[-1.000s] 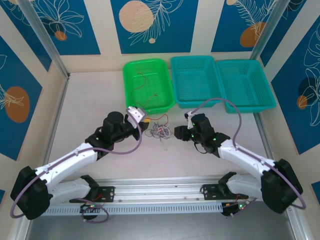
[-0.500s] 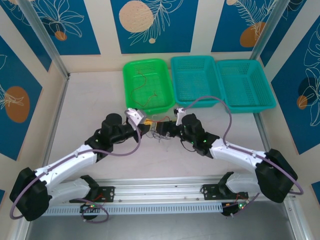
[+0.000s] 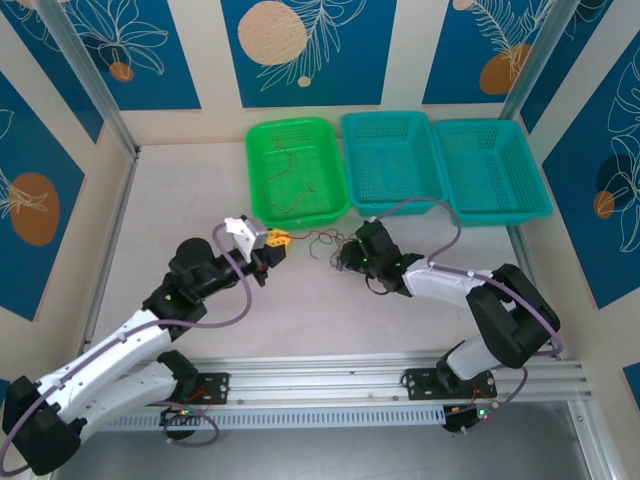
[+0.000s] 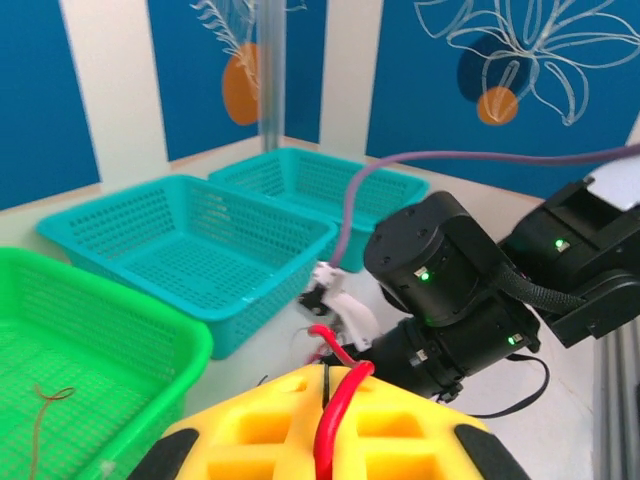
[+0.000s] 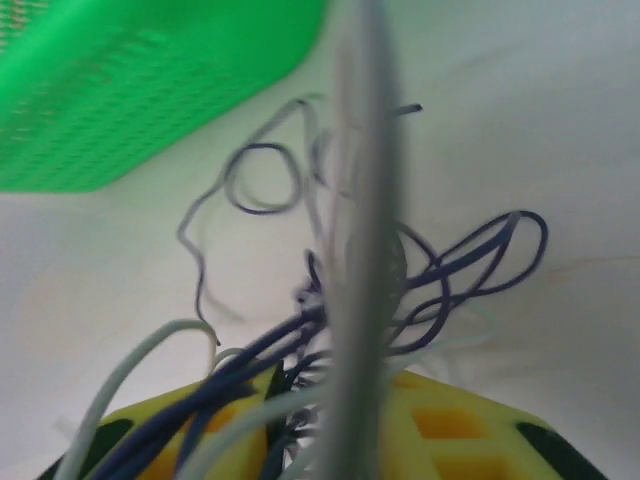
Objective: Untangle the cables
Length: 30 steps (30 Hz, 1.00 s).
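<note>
1. So, the step in hand looks like drawing one strand out of the knot. The left gripper (image 3: 277,241) is clenched on a red wire (image 4: 333,415), which lies pinched between its yellow pads and runs off toward the right arm.
2. The right gripper (image 3: 343,258) sits low over the tangle (image 5: 420,270) on the table (image 3: 180,200), just in front of the green basket (image 3: 262,140). Its jaws are closing on a bunch of dark purple and whitish strands, to anchor them.
3. To do this well, I would pull the two grips apart slowly and along the table. A jerk would likely drag the whole clump rather than free the red strand.
4. If the anchor holds too many strands, the red one may snag. Regripping nearer the knot would help.
5. The wires are thin, springy and curled, with smooth glossy sheathing, so they loop and hook each other easily.
6. The baskets are rigid moulded mesh. A few loose red-orange wires (image 3: 285,190) lie in the green one, and the teal baskets (image 3: 352,160) stand beside it.
</note>
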Each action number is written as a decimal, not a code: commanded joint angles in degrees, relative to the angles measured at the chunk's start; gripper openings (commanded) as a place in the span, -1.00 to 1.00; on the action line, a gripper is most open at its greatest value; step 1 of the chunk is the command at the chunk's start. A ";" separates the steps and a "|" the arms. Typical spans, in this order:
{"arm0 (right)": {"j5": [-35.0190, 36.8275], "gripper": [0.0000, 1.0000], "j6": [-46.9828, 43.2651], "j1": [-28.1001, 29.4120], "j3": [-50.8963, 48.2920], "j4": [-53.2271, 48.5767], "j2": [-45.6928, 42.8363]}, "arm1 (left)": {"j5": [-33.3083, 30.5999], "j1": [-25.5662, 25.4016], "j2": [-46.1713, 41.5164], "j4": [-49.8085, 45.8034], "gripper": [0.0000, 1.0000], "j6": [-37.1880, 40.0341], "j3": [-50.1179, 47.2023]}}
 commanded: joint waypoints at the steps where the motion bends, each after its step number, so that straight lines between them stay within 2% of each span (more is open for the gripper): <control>1: 1.91 -0.65 1.04 -1.46 -2.27 -5.32 -1.22 | -9.21 -0.16 -2.63 -1.75 -1.00 -0.24 1.91; 4: 3.02 -0.67 2.35 -3.51 -3.43 -8.75 -2.34 | -18.32 0.76 -4.51 -5.07 -1.00 -2.60 1.47; 7: 1.87 -0.69 5.30 -7.18 -7.43 -8.24 -5.19 | -22.93 3.25 -6.47 -7.53 -1.00 -5.21 0.74; 11: -1.05 -0.81 5.03 -11.04 -11.28 -5.05 -9.09 | -18.20 5.97 -6.36 -7.82 -1.00 -6.42 -0.06; 13: -1.53 -0.80 3.01 -11.02 -10.96 -6.08 -10.55 | -16.06 6.08 -5.29 -6.98 -1.00 -6.89 -0.07; 15: -2.51 -0.74 1.22 -11.07 -10.54 -7.07 -11.92 | -16.84 6.15 -4.09 -5.76 -1.00 -7.84 -0.12; 17: -3.74 -0.56 0.11 -11.01 -9.80 -8.37 -13.39 | -19.83 6.44 -2.05 -4.10 -1.00 -8.30 0.52; 18: -4.12 -0.42 -0.22 -10.92 -9.47 -9.14 -14.20 | -20.99 6.89 -0.64 -3.03 -1.00 -8.55 1.04; 19: -4.71 -0.20 -0.69 -10.77 -9.13 -9.88 -15.23 | -21.35 7.79 1.33 -1.97 -1.00 -8.79 1.97; 20: -5.36 0.04 -1.22 -10.70 -8.79 -10.52 -16.44 | -20.81 8.90 3.97 -0.51 -1.00 -9.17 3.08; 23: -6.53 0.43 -2.11 -10.38 -8.24 -12.55 -21.25 | -17.04 12.31 13.23 3.47 -1.00 -9.44 7.27; 27: -5.82 0.60 -1.84 -10.46 -7.93 -16.28 -28.70 | -17.91 15.32 25.94 3.92 -1.00 -9.49 15.50; 30: -5.58 0.71 -1.82 -10.58 -7.59 -19.12 -33.15 | -15.21 17.53 35.62 5.50 -1.00 -12.26 21.51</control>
